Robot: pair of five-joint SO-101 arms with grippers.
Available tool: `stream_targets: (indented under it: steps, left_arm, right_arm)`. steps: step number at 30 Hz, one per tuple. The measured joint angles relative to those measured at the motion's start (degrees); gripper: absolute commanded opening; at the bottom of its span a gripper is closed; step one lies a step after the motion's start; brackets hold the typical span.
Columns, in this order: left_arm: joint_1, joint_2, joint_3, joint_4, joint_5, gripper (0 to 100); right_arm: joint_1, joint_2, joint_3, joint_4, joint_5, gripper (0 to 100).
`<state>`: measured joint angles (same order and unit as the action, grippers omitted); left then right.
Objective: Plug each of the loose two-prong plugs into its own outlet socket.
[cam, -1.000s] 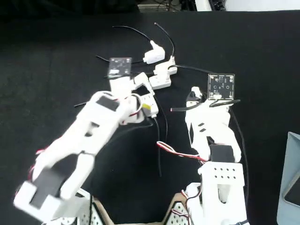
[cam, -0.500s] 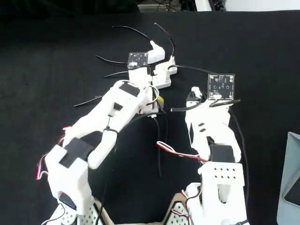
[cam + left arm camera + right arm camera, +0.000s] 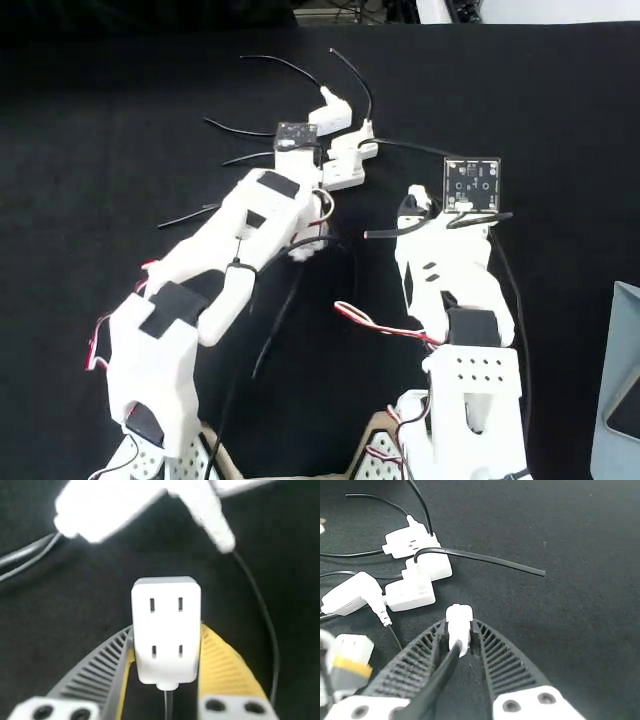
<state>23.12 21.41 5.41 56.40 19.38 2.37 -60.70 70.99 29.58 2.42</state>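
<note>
From high up, the left arm [image 3: 230, 250] is stretched over the black worktop [image 3: 120, 120]. It ends at a bunch of white pieces [image 3: 345, 165] near the far middle. The right arm [image 3: 450, 270] is on the other side. Its right hand [image 3: 411, 213] is well above the worktop, a little apart from that bunch.

From the left wrist, the left hand [image 3: 166, 635] is holding a white socket block [image 3: 166, 625]. The block sits between a grey finger [image 3: 107, 660] and a yellow finger [image 3: 220, 665]. Four small slots on the block face the camera. A blurry white piece [image 3: 115, 505] lies on the worktop just past it.

From the right wrist, the right hand [image 3: 459, 630] is narrow and holds a small white plug [image 3: 458, 620]. A black cord [image 3: 435, 680] runs back from the plug. I cannot see its prongs. Ahead lie two white blocks [image 3: 420, 582] pressed together and one more block [image 3: 412, 539] behind them. A bent plug [image 3: 352, 594] pushed into a white socket block lies beside them. The socket block [image 3: 352, 647] in the left hand is off to one side.
</note>
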Motion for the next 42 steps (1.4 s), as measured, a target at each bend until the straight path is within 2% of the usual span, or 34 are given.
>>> stream_targets:
  steps: [8,12,18,20,23,29,34,42]
  left_arm:
    - [-1.8,-2.5,0.0,12.5,-15.5,5]
    - [-2.7,-2.5,0.0,17.1,-27.2,3]
    - [-2.8,-3.8,4.3,18.2,-45.6,3]
    - [-3.1,-4.3,5.6,17.7,-49.4,3]
    - [-4.2,-5.4,6.6,16.4,-49.7,6]
    - [-5.8,-12.6,9.5,16.5,-48.5,20]
    - [-5.9,-20.4,14.7,15.8,-43.6,21]
    - [-7.6,-28.2,19.1,15.6,-42.5,21]
  right_arm:
    - [0.0,0.0,0.0,0.0,0.0,1.1]
    - [0.0,0.0,0.0,0.0,0.0,1.1]
    - [0.0,0.0,0.0,0.0,0.0,1.1]
    - [0.0,0.0,0.0,0.0,0.0,1.1]
    - [0.0,0.0,0.0,0.0,0.0,1.1]
    - [0.0,0.0,0.0,0.0,0.0,1.1]
    - [0.0,0.0,0.0,0.0,0.0,1.1]
    - [0.0,0.0,0.0,0.0,0.0,1.1]
